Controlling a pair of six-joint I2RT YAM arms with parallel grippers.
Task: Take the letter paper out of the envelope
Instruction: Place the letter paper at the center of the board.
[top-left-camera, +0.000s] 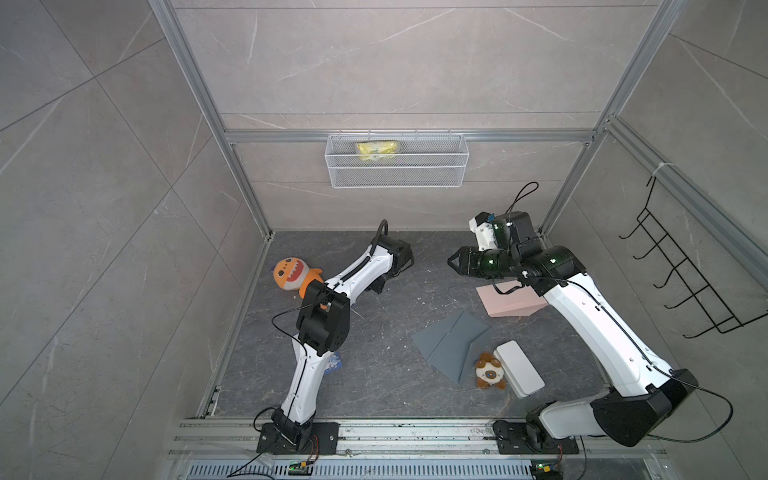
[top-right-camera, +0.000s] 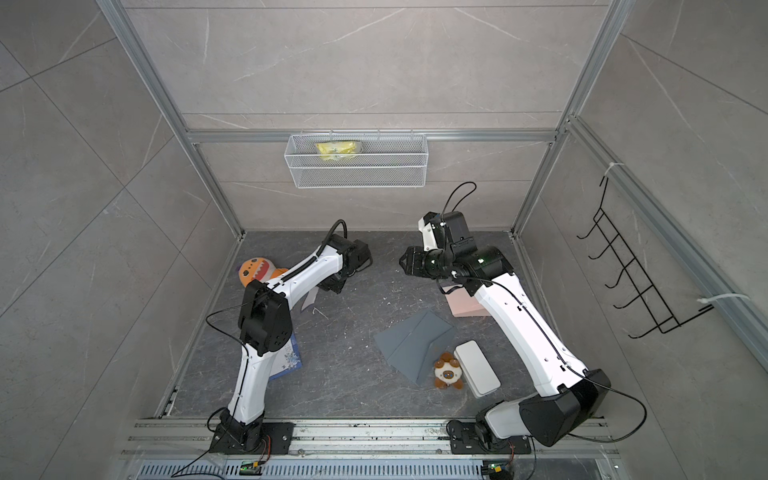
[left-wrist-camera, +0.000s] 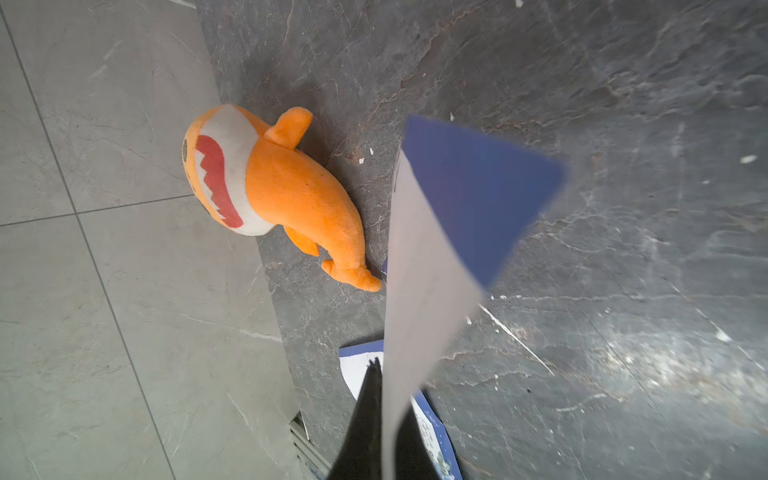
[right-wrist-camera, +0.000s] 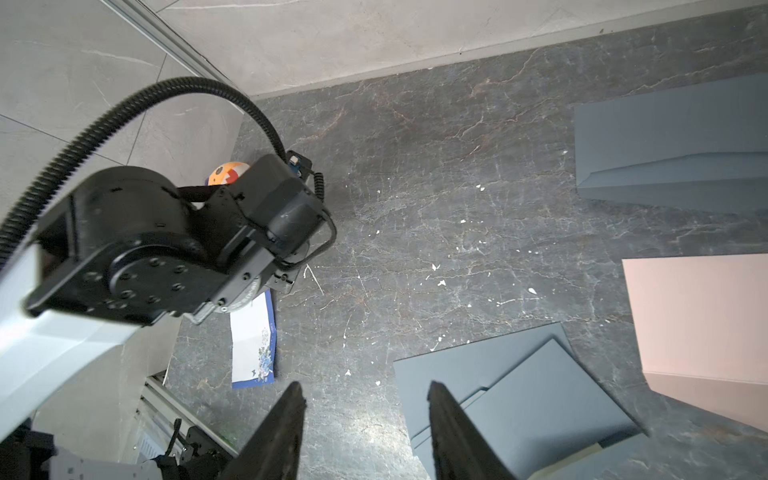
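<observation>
Two robot arms reach over a dark, marble-veined bench (top-left-camera: 386, 390) inside a tiled, metal-framed cell. The left gripper (left-wrist-camera: 376, 368) has its fingers (left-wrist-camera: 365, 415) pinched tight on a letter paper (left-wrist-camera: 419, 282), white on one face and deep blue on the other. The sheet hangs clear of the bench, folded or curled over at its free end, and is outside any envelope. An orange shark plush (left-wrist-camera: 282, 195) lies just beside it at the bench's edge. A second sheet (right-wrist-camera: 253, 336), white with a blue floral border, lies flat below the left arm.

The right gripper (right-wrist-camera: 366, 386) is raised above the bench with its fingers (right-wrist-camera: 291, 415) parted and nothing between them. A grey envelope (top-left-camera: 451, 345) lies flat at mid-bench, well apart from the held paper; whether it is one envelope or several overlapped cannot be told. A pink envelope (top-left-camera: 511, 301) rests partly under the right arm. Near the grey envelope, a small brown plush (top-left-camera: 490, 372) touches a white box (top-left-camera: 519, 368). On the back wall a wire basket (top-left-camera: 397, 174) holds a yellow packet (top-left-camera: 378, 150).
</observation>
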